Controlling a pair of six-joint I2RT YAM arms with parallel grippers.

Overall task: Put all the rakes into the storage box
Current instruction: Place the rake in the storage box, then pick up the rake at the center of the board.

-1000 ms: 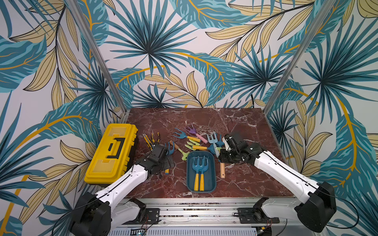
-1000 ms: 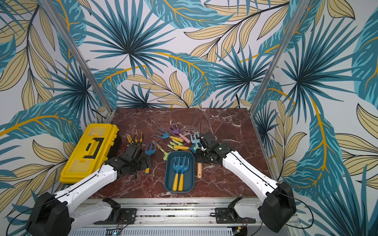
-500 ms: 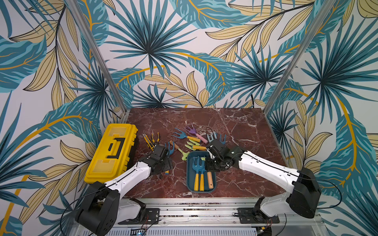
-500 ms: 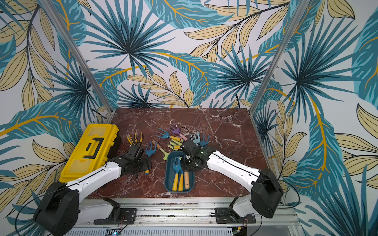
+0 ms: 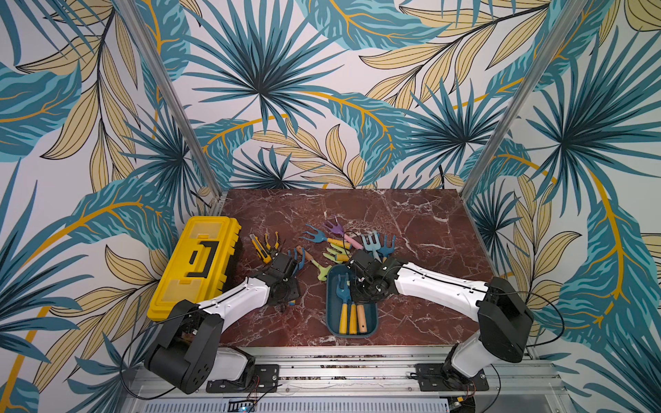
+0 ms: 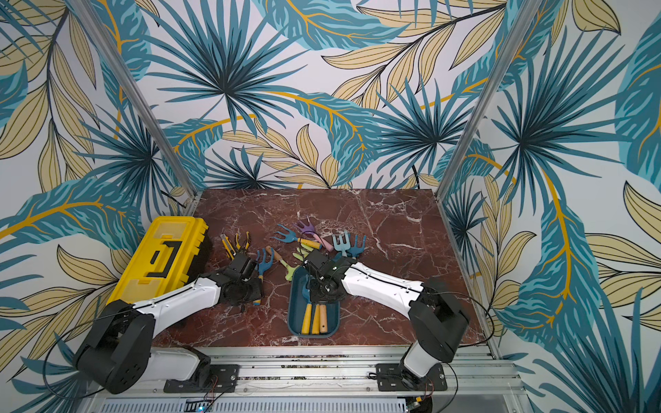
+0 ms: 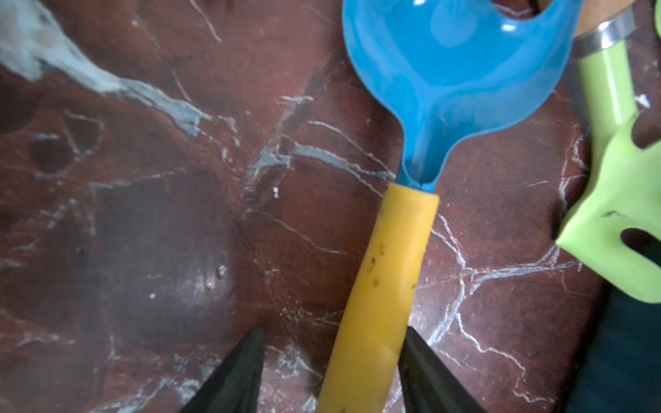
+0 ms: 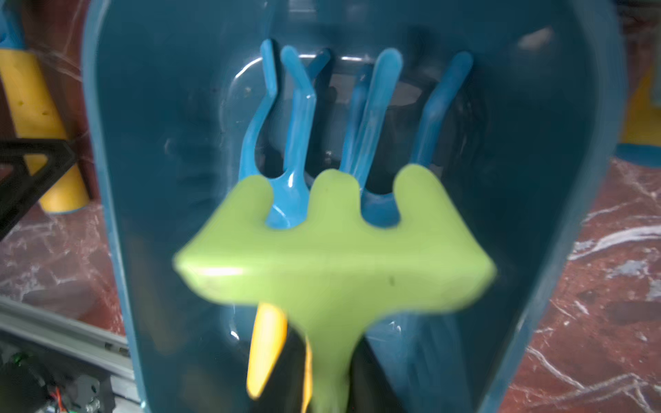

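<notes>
The storage box [image 5: 374,321] [image 6: 336,321] is a dark teal tray near the table's front. Two blue rakes [image 5: 344,291] [image 8: 297,107] with yellow handles lie in it. A green rake [image 8: 332,257] lies with them, its wooden handle [image 5: 361,318] [image 6: 323,316] beside the yellow ones. My right gripper [image 5: 357,289] [image 8: 329,339] straddles its green neck, and a thin gap shows on one side. My left gripper [image 5: 288,291] [image 7: 332,330] is open around the yellow handle of a blue rake [image 7: 386,271] [image 5: 298,259] on the table. One finger touches the handle and the other stands off.
A yellow toolbox [image 5: 195,268] lies at the left edge. A utility knife and pliers [image 5: 264,246] sit beside it. A pile of coloured rakes [image 5: 350,243] lies behind the storage box. Another green rake [image 5: 323,271] [image 7: 615,214] lies between the grippers.
My right arm swung left with the green rake from beside the storage box to over it, laid the handle inside, and its jaws loosened. The left jaws narrowed around the yellow handle.
</notes>
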